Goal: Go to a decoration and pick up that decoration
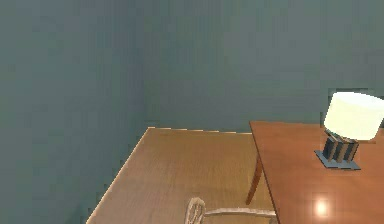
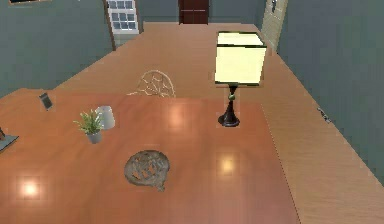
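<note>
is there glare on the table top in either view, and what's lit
Forward view: the white-shaded lamp glows bright, and a small hot spot sits on the wooden table near the bottom edge. Arm side view: the square-shaded lamp glows pale yellow, with several soft bright patches on the tabletop.

A wooden table (image 2: pixel 215 190) carries a cream-shaded lamp (image 2: pixel 240 60), a small potted plant (image 2: pixel 90 124) and a dark round ornament (image 2: pixel 146 169).

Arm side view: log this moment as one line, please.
place: beside wooden table | on table: lamp, potted plant, white cup, round dark ornament | far side: chair | likely target: ornament
</note>
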